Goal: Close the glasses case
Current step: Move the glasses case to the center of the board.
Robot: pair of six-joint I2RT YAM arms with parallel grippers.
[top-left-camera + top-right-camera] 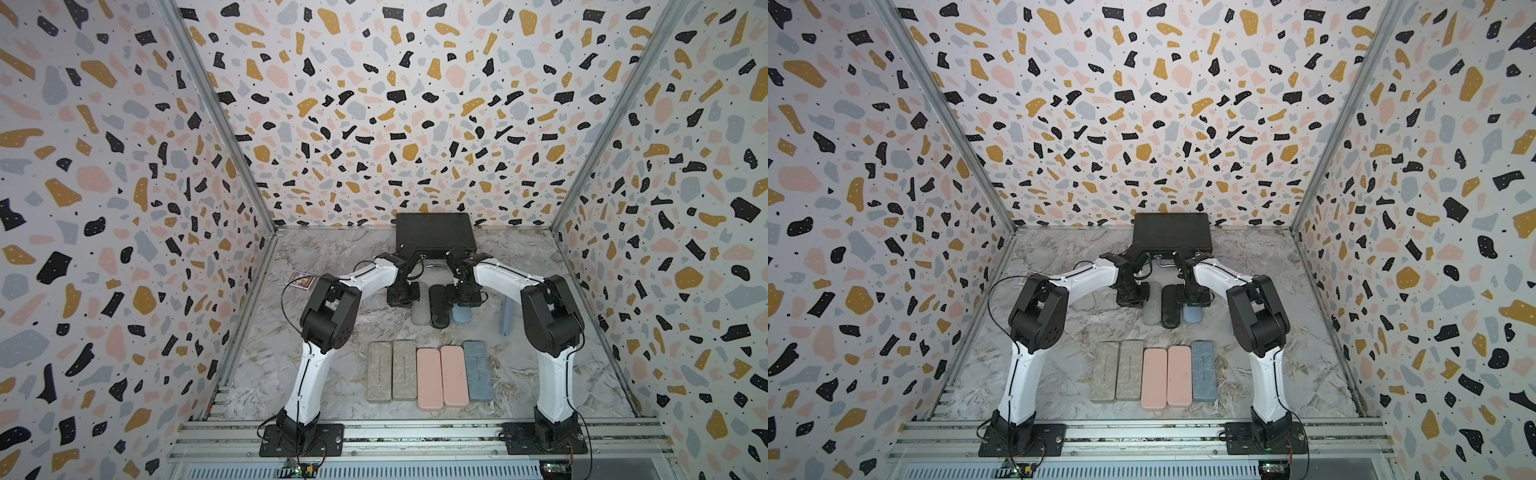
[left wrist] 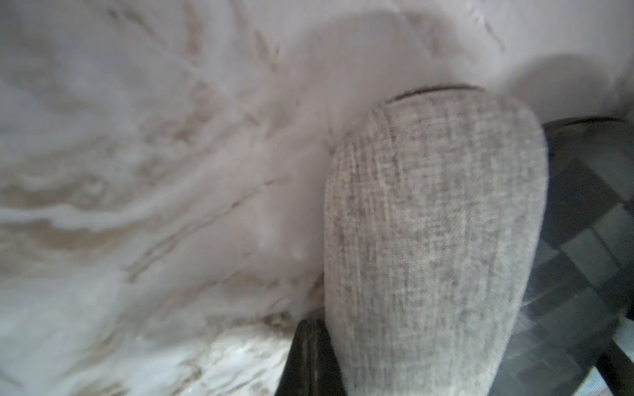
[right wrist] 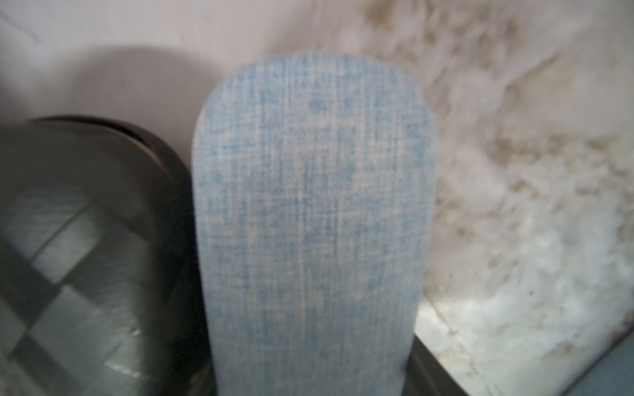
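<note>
I judge this the last of the closing. My right gripper [image 1: 462, 302] stands wide, clasping the blue case [image 3: 308, 205] across its width, just right of the black case [image 1: 439, 305]. The lid looks down, though its seam is hidden. My left gripper [image 1: 402, 297] is fully shut and empty, just beside the grey case [image 2: 429, 240], left of the black case. Next I should press evenly, then release without nudging the black case.
</note>
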